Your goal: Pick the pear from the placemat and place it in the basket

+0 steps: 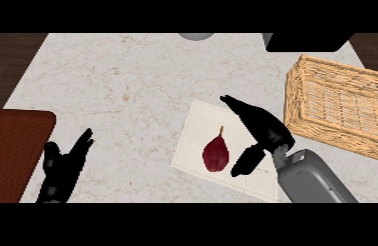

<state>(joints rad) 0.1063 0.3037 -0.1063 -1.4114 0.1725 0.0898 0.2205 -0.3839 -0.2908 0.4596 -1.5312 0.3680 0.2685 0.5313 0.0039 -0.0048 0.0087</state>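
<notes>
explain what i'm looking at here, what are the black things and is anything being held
There is one picture, taken from the robot's head and looking steeply down at a kitchen counter. The black shapes are its two hands, on grey forearms. The right hand is open just to the right of a dark red pear, which lies on a pale placemat. Nothing is held. A woven basket stands further right. The left hand rests open at the lower left, next to a brown board.
</notes>
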